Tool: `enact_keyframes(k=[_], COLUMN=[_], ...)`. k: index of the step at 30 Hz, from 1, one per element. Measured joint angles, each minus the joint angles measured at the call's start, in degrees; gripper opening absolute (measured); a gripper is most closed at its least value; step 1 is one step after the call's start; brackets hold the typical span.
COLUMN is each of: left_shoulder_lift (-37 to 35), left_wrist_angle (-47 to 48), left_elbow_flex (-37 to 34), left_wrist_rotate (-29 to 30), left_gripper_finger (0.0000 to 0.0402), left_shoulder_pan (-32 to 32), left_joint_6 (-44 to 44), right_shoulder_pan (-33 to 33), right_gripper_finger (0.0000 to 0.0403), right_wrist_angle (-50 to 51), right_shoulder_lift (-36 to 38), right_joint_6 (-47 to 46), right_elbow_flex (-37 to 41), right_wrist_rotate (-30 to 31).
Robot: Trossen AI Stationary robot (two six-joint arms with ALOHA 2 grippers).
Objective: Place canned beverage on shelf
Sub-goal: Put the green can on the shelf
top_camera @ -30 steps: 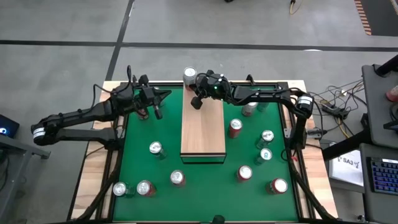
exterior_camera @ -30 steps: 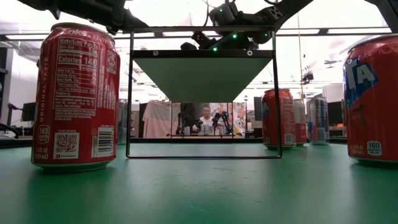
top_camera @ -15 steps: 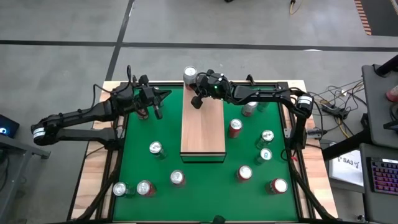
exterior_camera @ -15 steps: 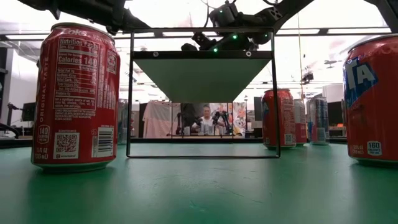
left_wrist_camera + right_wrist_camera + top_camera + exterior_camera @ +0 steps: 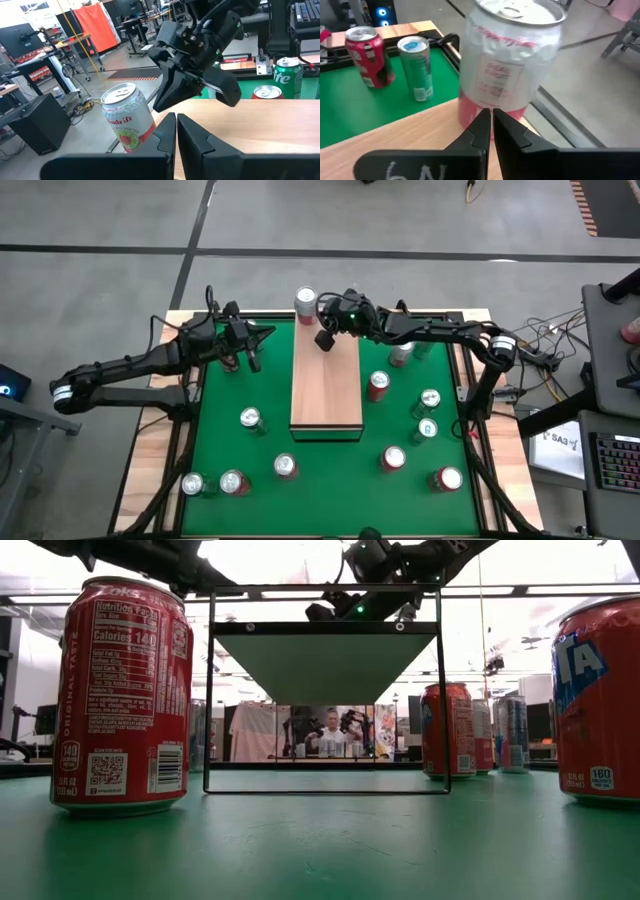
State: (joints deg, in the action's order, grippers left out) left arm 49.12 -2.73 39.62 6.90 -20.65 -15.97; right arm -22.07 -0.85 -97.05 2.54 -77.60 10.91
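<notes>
A white-and-pink can [image 5: 305, 302] stands upright at the far end of the shelf [image 5: 326, 390]. The right hand [image 5: 324, 338], closed and empty, hovers just beside it. The can's smooth, thin wall dents easily; grip mid-body

The table surface [image 5: 260, 455] is green. The shelf [image 5: 326, 390] is pale reddish wood. The can [image 5: 507, 65] on it is white over red.

Red cola can [image 5: 122, 695] near left, dark-framed shelf [image 5: 325, 638] centre, red cans [image 5: 447, 730] right, green surface [image 5: 320, 840]
</notes>
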Motion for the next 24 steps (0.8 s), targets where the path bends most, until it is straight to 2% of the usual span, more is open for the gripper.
enact_keyframes(k=[13, 19, 24], left_shoulder_lift=[0.3, 0.2, -0.1], left_wrist_angle=[4.3, 6.1, 9.1], left_elbow_flex=[0.0, 0.0, 0.0], left_wrist_rotate=[-0.5, -1.9, -1.9], left_gripper_finger=[0.0000, 0.0000, 0.0000], left_shoulder_pan=[1.0, 5.0, 9.5], left_joint_6=[5.5, 9.4, 12.7], right_shoulder_pan=[3.2, 7.2, 10.5], right_gripper_finger=[0.0013, 0.0013, 0.0013], right_wrist_angle=[4.1, 9.9, 18.7], right_shoulder_lift=[5.1, 9.2, 13.4], right_joint_6=[-2.8, -6.0, -11.4], right_elbow_flex=[0.0, 0.0, 0.0], right_wrist_rotate=[-0.4, -0.5, -0.9])
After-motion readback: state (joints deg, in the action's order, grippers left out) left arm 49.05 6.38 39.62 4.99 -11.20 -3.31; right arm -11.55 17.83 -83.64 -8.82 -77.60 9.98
